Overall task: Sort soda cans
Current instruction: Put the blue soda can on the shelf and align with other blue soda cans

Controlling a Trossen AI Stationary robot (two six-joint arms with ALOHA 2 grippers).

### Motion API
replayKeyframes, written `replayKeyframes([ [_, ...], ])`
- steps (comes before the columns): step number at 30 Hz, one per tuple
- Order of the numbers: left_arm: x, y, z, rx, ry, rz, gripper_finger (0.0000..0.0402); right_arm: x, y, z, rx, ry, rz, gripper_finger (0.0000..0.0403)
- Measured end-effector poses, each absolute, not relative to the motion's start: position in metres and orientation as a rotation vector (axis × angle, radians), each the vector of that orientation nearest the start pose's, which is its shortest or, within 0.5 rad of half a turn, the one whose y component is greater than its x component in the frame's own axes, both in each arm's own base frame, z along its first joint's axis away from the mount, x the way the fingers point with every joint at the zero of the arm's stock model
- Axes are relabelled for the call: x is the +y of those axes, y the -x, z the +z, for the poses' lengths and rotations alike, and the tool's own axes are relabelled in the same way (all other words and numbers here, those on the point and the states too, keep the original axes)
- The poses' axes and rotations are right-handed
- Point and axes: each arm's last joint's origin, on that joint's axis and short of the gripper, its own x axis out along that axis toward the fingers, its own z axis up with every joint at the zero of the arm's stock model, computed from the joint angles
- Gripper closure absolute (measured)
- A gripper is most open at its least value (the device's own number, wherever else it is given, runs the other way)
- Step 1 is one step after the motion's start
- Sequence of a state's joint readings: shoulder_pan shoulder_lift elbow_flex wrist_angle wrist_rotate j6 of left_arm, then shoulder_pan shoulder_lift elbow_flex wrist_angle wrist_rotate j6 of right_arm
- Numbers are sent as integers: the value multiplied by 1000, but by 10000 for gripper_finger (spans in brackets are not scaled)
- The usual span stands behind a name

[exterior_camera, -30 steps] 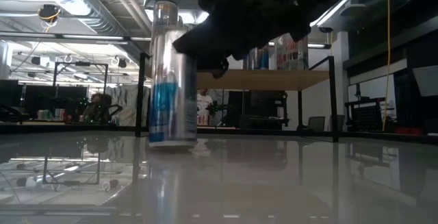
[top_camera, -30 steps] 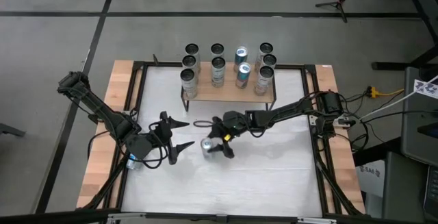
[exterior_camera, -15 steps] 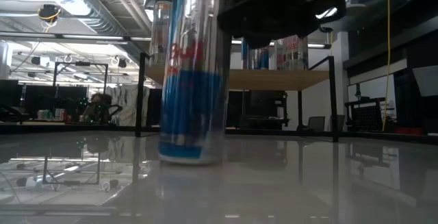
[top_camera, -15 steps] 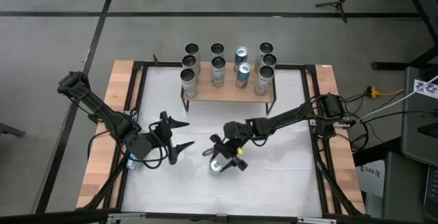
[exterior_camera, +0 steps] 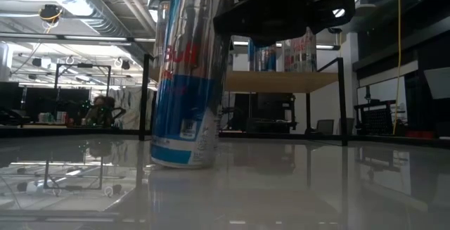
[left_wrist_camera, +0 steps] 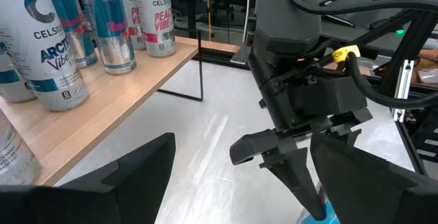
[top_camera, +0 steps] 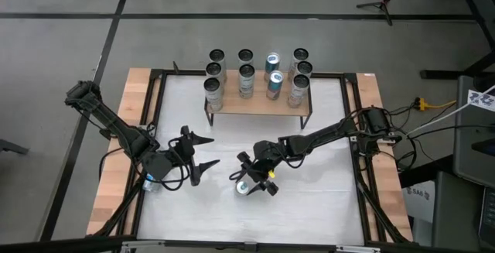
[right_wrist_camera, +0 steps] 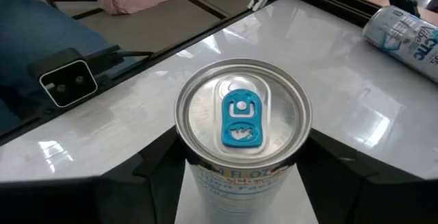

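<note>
Right gripper (top_camera: 249,181) sits with its fingers closed on either side of a blue-label can (top_camera: 244,188), standing upright well in front of the wooden shelf (top_camera: 257,103). Left gripper (top_camera: 203,152) waits nearby, fingers apart.

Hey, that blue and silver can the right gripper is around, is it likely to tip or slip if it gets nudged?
The blue and silver can is tall and slim on a narrow base, so a nudge near its top would probably tip it if it stood free. The glossy table would likely let it slide too. But the right gripper has its fingers closed on its sides, so they steady it now.
</note>
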State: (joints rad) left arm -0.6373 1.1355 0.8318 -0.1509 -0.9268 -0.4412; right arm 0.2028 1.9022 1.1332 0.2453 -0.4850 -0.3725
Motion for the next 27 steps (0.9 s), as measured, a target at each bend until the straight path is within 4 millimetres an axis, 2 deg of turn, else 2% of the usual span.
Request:
replayKeyframes([
  [20, -122, -204, 290, 252, 113, 347, 68, 94, -393, 179, 404, 275, 756, 165],
  [23, -122, -204, 290, 252, 113, 347, 68, 94, -393, 179, 405, 274, 755, 151],
  [27, -122, -204, 290, 252, 114, 347, 68, 94, -392, 176, 429, 274, 749, 111],
])
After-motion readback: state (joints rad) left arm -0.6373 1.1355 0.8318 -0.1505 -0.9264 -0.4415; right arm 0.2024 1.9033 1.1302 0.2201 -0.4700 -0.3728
